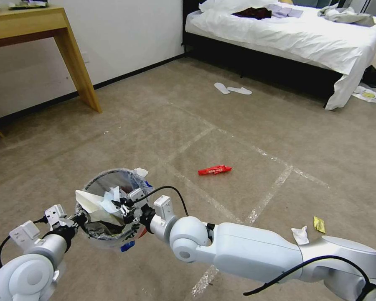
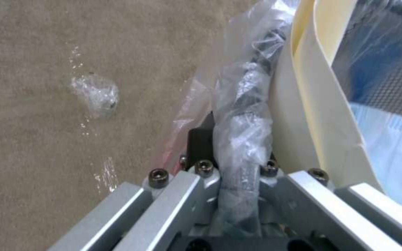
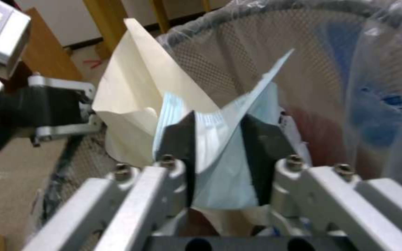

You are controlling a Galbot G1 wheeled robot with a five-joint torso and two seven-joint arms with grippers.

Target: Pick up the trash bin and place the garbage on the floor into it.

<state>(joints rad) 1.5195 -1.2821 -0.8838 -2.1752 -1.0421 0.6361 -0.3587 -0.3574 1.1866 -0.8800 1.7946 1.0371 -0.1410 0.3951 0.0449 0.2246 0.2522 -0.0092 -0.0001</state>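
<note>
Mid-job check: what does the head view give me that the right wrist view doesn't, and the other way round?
Head view alone: litter left on the beige carpet floor, namely a red wrapper, a crumpled white tissue and a yellow wrapper.

Right wrist view alone: the right gripper with its fingers part open around a pale blue face mask.

Both: the round dark wire-mesh trash bin with its clear plastic liner, the cream paper in it, and the left gripper at its rim.
</note>
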